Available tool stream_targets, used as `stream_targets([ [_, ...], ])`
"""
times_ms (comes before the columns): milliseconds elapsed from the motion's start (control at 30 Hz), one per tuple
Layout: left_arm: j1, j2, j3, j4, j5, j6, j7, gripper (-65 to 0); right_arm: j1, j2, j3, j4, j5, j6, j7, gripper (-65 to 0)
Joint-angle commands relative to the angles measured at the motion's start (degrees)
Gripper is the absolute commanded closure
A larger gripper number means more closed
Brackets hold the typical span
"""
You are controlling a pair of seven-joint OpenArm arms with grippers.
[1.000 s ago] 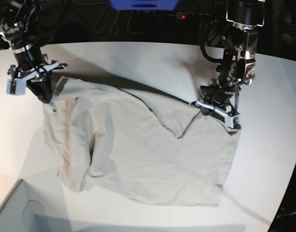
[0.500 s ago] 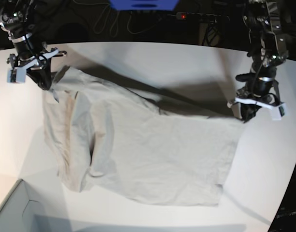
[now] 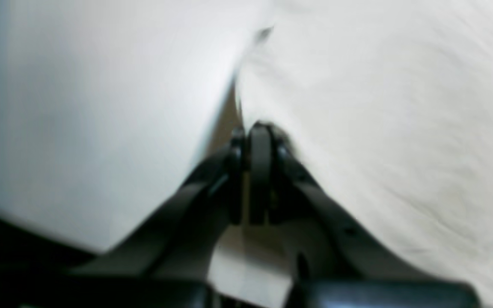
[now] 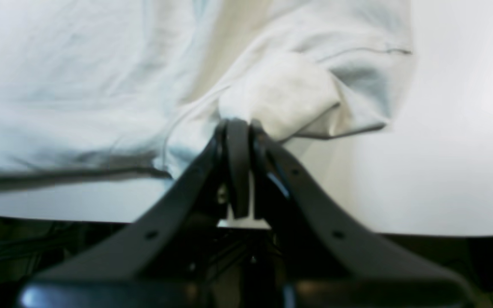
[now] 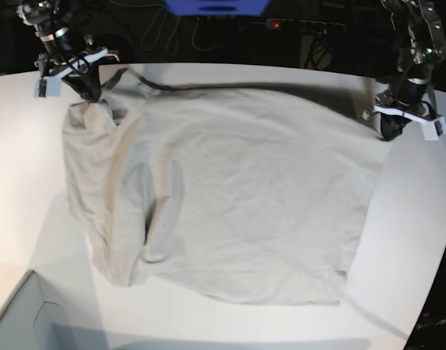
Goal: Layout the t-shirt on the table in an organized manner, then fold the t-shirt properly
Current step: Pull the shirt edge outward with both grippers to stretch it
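Observation:
The light grey-beige t-shirt [image 5: 237, 189] lies spread wide over the white table [image 5: 412, 240], its far edge pulled nearly straight between the two arms. In the base view my left gripper [image 5: 387, 131] is at the far right, shut on the shirt's far right corner. Its wrist view shows the jaws together at the cloth edge [image 3: 379, 128], gripper [image 3: 257, 128] blurred. My right gripper [image 5: 92, 95] at the far left is shut on the bunched far left corner. The right wrist view shows the gripper [image 4: 236, 124] pinching a fold of the shirt [image 4: 280, 94]. The shirt's left side is still folded over itself.
A pale box corner [image 5: 19, 321] sits at the near left of the table. Dark cables and a blue object [image 5: 216, 7] lie beyond the far edge. Bare tabletop [image 4: 456, 149] flanks the shirt on both sides.
Both grippers have moved toward the far edge and further apart, still holding the cloth. The shirt's far edge has been drawn out flat and the fold across its middle is gone.

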Motion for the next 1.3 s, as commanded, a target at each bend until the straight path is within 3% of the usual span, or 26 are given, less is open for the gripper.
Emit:
stream_targets([
  [0, 0.0, 0.2, -0.9, 0.2, 0.3, -0.8, -1.2, 0.0, -1.0, -0.5, 0.4, 1.0, 0.8, 1.8, 1.3, -4.9],
  [233, -0.3, 1.0, -2.4, -1.3, 0.5, -1.9, -1.1, 0.0, -3.4, -0.8, 2.8, 0.9, 0.7, 1.8, 1.3, -21.9],
  [367, -0.2, 0.9, -2.4, -1.3, 0.5, -1.9, -1.1, 0.0, -3.2, -2.4, 9.7, 1.2, 0.9, 1.8, 1.3, -24.9],
  [500, -0.3, 0.8, -2.4, -1.3, 0.5, -1.9, -1.1, 0.0, -1.0, -2.4, 10.8, 2.6, 0.9, 1.8, 1.1, -25.2],
  [700, -0.4, 0.7, -2.4, -1.3, 0.5, -1.9, -1.1, 0.0, -0.3, -2.4, 2.6, 10.4, -1.2, 1.8, -5.9, -27.5],
  [933, -0.4, -1.4, -2.4, -1.3, 0.5, -1.9, -1.1, 0.0, 11.3, -2.4, -6.3, 7.1, -16.4, 1.8, -10.3, -27.6],
  [1100, -0.5, -1.4, -3.7, -1.3, 0.5, -1.9, -1.1, 0.0, 12.7, -2.4, -15.1, 4.1, -25.1, 1.8, -10.3, -27.3],
  [1267, -0.5, -1.5, -3.8, -1.3, 0.5, -1.9, -1.1, 0.0, 14.3, -2.4, -14.3, -3.5, -26.9, 1.8, -10.3, -27.7],
])
